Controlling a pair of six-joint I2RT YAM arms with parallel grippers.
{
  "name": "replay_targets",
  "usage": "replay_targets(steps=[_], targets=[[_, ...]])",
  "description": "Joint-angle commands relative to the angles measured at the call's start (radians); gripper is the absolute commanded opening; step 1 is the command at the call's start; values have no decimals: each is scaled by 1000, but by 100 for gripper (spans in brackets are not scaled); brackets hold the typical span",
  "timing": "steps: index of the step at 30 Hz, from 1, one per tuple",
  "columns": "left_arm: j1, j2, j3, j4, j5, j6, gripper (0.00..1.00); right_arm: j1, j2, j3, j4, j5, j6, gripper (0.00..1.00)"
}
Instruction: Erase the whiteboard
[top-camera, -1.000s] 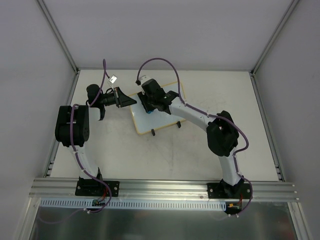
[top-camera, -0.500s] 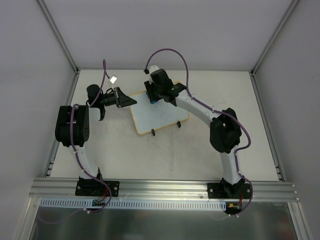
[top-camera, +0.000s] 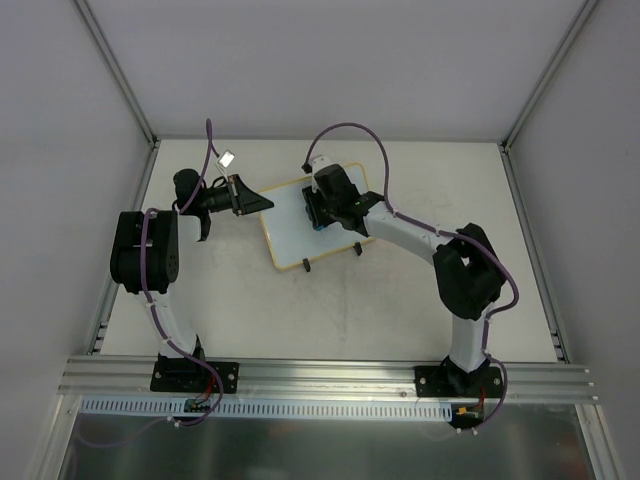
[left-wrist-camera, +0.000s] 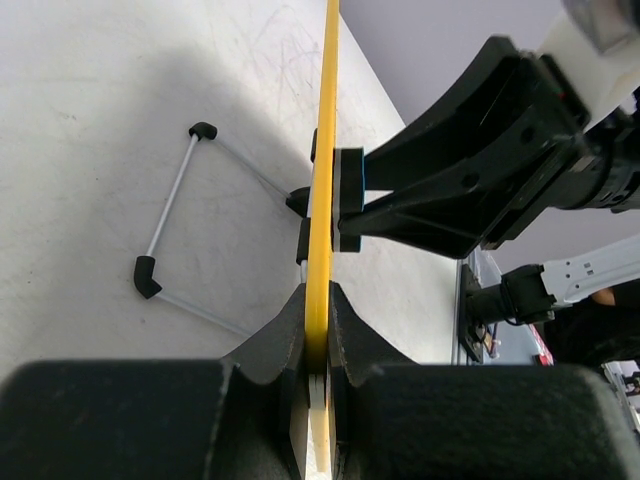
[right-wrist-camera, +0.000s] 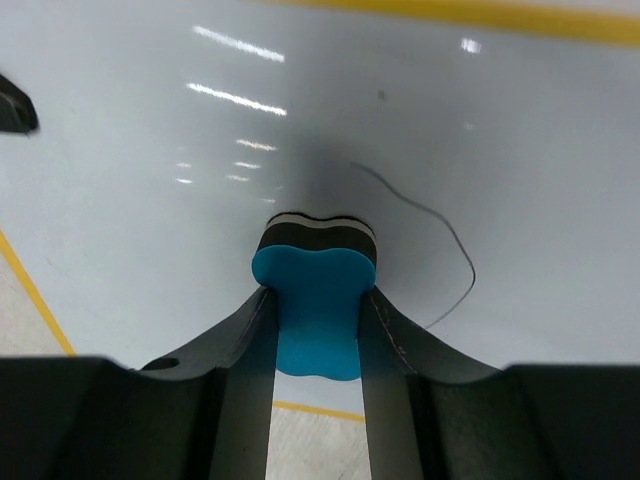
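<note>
Upper centre of the overhead frame: your left gripper (left-wrist-camera: 318, 300) pinches the yellow left edge of the whiteboard (top-camera: 290, 237). Your right gripper (right-wrist-camera: 317, 300), clamped on a blue eraser (right-wrist-camera: 315, 262), presses it onto the white surface beside a thin scribble (right-wrist-camera: 445, 235).

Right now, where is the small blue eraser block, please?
Right wrist view: the small blue eraser block is clamped in the right gripper, pressed against the yellow-framed whiteboard.

Bright overhead light. Glare streaks gleam on the whiteboard (right-wrist-camera: 120, 230) beyond the right gripper (right-wrist-camera: 318, 310); soft shadow rings the blue eraser (right-wrist-camera: 315, 270) at its tip. The left gripper (left-wrist-camera: 318, 305) blurs up close, table (left-wrist-camera: 90, 120) shadowed to its left.
</note>
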Motion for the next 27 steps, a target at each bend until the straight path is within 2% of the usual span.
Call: replay_targets(steps=[1,7,12,21,27], targets=[[-13,-34,2,41,23,35,0,-2,-37,-121,0,44,27,0],[-12,-34,2,38,17,35,0,1,-84,-310,72,36,61,0],[-12,-41,-1,35,20,38,0,6,-101,-397,106,25,87,0],[-13,-43,0,18,7,49,0,18,-109,-410,107,54,81,0],[-12,-69,-3,-60,-11,108,0,16,-121,-364,109,64,61,0]])
